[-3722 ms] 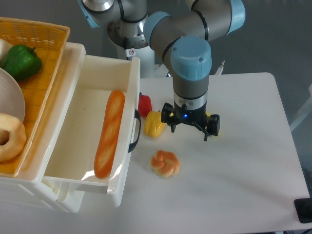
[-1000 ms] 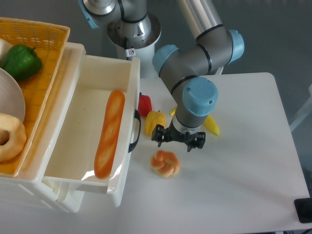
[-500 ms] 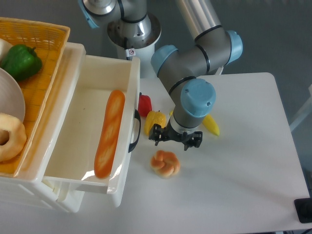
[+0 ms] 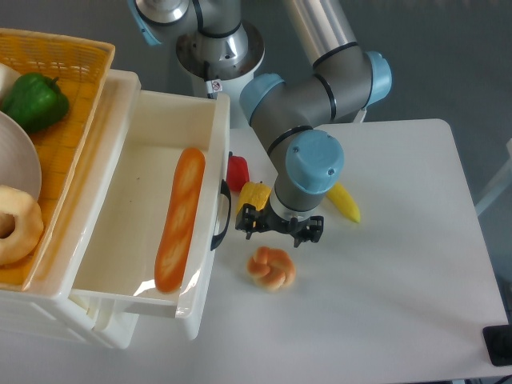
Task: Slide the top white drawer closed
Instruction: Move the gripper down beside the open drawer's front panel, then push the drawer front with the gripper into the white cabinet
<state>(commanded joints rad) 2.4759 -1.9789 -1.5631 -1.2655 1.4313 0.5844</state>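
The top white drawer (image 4: 128, 172) stands pulled out to the right, with a long baguette (image 4: 179, 218) lying inside. Its black arched handle (image 4: 223, 214) is on the right-hand front. My gripper (image 4: 278, 226) hangs low over the table just right of the handle, a short gap away. Its two black fingers (image 4: 246, 221) are spread apart and hold nothing.
A knotted bun (image 4: 271, 268) lies just below the gripper. A yellow pepper (image 4: 254, 198) and a red pepper (image 4: 238, 171) lie by the drawer front, a yellow banana-like piece (image 4: 343, 202) to the right of the gripper. An orange wicker basket (image 4: 56, 96) with a green pepper (image 4: 32, 100) and a bagel (image 4: 16, 224) sits on the cabinet.
The gripper has come down and moved left from mid-table toward the drawer handle. The drawer and the food have not moved.
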